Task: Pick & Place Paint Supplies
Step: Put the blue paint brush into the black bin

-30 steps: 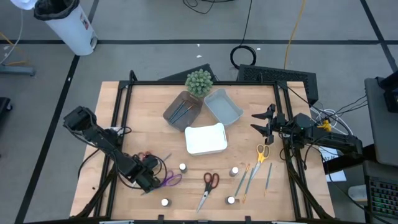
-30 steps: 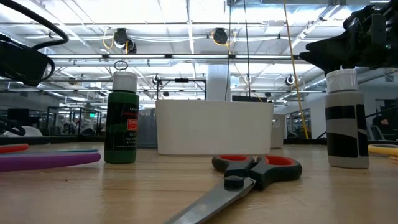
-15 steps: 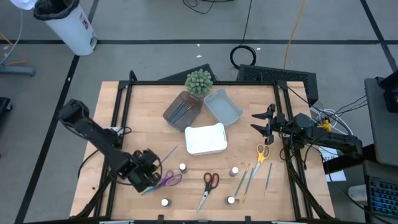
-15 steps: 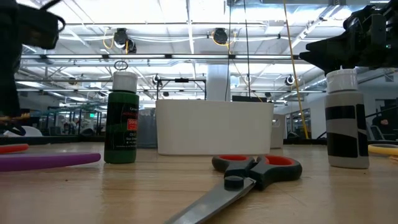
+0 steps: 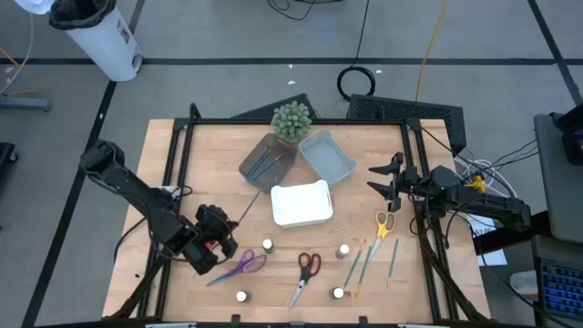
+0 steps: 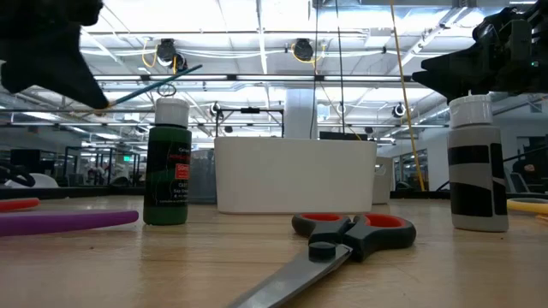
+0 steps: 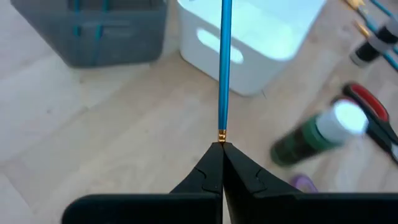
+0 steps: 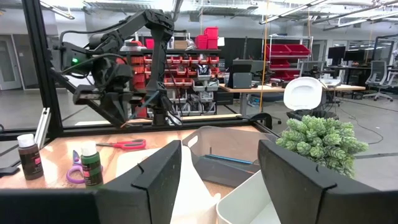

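From above, the left gripper (image 5: 221, 235) is seen over the front left of the table (image 5: 209, 155), closed on the ferrule end of a blue-handled brush (image 5: 247, 210) whose handle slants toward the trays — a line that suits delivery to the brown tray (image 5: 252, 169), where other brushes already lie. The purple scissors (image 5: 244, 265) lie just beside the gripper, the red scissors (image 5: 307, 268) farther along the front edge, and further brushes (image 5: 366, 257) with the yellow-handled scissors (image 5: 383, 224) are left near the right arm. The right gripper (image 5: 381, 178) is parked at the table's right edge, fingers spread and empty.

At table height, the brush (image 6: 154, 82) is shown raised clear of the wood, tilted upward from the dark left gripper (image 6: 104, 106); the lift is judged to be for clearing the green bottle (image 6: 167, 167) and the white tray (image 6: 295, 175) on the way.

In the left wrist view, the fingertips (image 7: 214, 163) are pinched fully together on the gold ferrule, so the brush (image 7: 224, 59) points straight ahead — toward the white tray (image 7: 249, 53) and brown tray (image 7: 87, 37).

In the right wrist view, the right gripper's own fingers (image 8: 155, 174) are held wide apart with nothing between them, facing the trays and the green plant (image 8: 317, 140).
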Robot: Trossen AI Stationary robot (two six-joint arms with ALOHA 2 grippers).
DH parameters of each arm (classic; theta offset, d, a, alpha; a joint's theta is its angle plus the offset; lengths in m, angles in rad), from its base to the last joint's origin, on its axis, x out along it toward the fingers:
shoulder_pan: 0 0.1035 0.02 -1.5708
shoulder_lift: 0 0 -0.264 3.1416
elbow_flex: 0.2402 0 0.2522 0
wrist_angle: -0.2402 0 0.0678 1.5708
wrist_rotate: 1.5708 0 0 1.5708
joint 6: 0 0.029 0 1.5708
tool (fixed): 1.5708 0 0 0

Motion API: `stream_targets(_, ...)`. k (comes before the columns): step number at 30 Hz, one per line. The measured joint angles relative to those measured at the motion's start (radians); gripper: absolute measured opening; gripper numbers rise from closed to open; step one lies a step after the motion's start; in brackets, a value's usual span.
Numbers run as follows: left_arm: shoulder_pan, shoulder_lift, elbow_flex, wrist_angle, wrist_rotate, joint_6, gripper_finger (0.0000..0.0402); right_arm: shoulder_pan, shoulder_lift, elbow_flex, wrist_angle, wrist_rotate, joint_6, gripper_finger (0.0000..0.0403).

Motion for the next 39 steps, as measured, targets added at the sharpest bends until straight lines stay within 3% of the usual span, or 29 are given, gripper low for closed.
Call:
stream_targets(6,0.057,0.000,0.000,0.077,-0.006,0.078,0.0001,0.000,0.000,0.000,0.000,0.000,0.000,0.0206)
stream_targets(14,0.125,0.000,0.001,0.304,0.027,0.396,0.0001,0.000,0.000,0.000,0.000,0.000,0.000,0.0204)
stream_targets(18,0.122,-0.002,-0.022,0.353,-0.049,0.457,0.0000,0.000,0.000,0.000,0.000,0.000,0.000,0.0207)
stream_targets(24,0.046,-0.002,-0.193,0.500,-0.184,0.387,0.0000,0.000,0.000,0.000,0.000,0.000,0.000,0.0205)
stream_targets(33,-0.029,-0.001,-0.470,0.902,-0.216,0.405,0.0000,0.000,0.000,0.000,0.000,0.000,0.000,0.0204)
stream_targets(39,-0.050,0.002,-0.579,1.014,-0.220,0.409,0.0000,0.000,0.000,0.000,0.000,0.000,0.000,0.0207)
